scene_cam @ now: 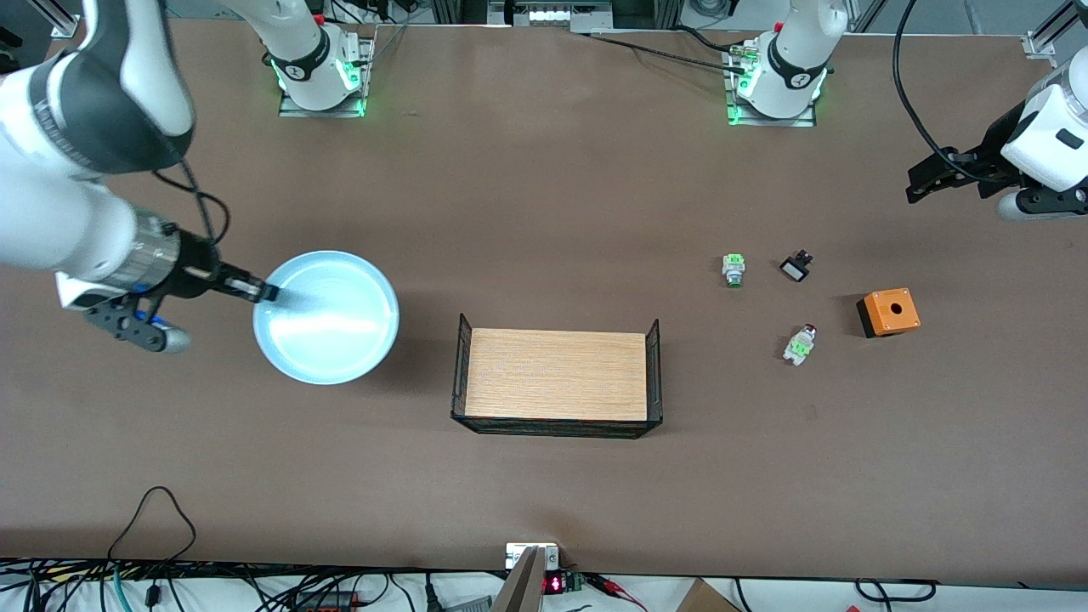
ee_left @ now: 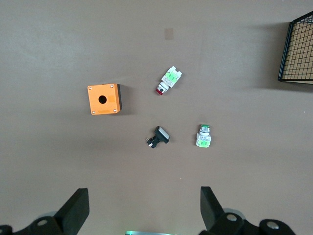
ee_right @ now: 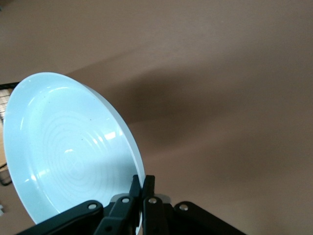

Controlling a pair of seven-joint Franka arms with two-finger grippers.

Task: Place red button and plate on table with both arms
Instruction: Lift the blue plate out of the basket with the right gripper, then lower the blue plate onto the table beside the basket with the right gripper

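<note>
The pale blue plate (scene_cam: pixel 327 316) is at the right arm's end of the table (scene_cam: pixel 544 212). My right gripper (scene_cam: pixel 265 292) is shut on its rim. In the right wrist view the gripper (ee_right: pixel 142 180) pinches the rim of the plate (ee_right: pixel 63 152), which looks tilted and casts a shadow; I cannot tell whether it touches the table. The red button (scene_cam: pixel 800 344) lies on its side on the table toward the left arm's end and also shows in the left wrist view (ee_left: pixel 167 81). My left gripper (scene_cam: pixel 918 185) hangs open and empty over bare table beside the buttons (ee_left: pixel 144 196).
A green-capped switch (scene_cam: pixel 733 269), a small black-and-white part (scene_cam: pixel 796 267) and an orange box with a hole (scene_cam: pixel 888 312) lie around the red button. A light-wood rack with black wire sides (scene_cam: pixel 557 376) stands mid-table between the plate and the buttons.
</note>
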